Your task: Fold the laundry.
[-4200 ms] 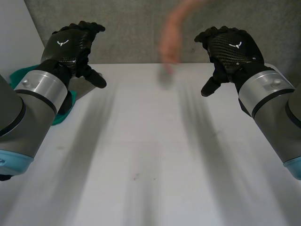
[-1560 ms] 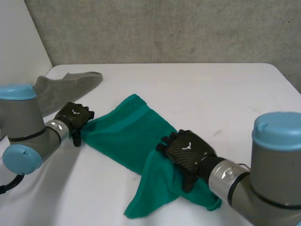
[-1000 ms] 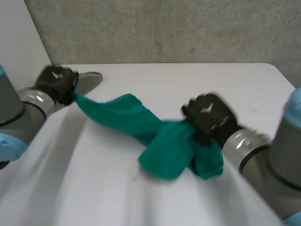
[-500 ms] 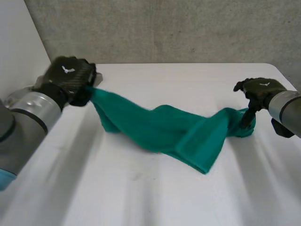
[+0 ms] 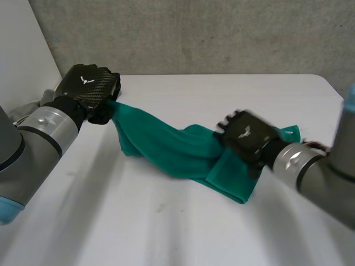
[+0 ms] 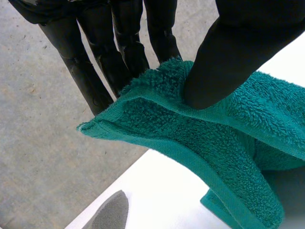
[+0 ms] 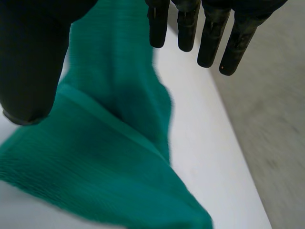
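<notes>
Left hand (image 5: 89,91) is pinching the green terry towel (image 5: 166,144) by a corner. Right hand (image 5: 249,138), released, is moving back over the crumpled middle; a regrasp is likely needed.

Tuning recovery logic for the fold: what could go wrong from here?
1. The right hand is over the rumpled green terry towel with straight fingers, gripping nothing; a pull by the left hand alone would likely drag the towel along bunched.
2. The left hand pinches just the towel's hemmed corner under its thumb; it may slip out.
3. The grey cloth lies near that hand and could get snagged.
</notes>
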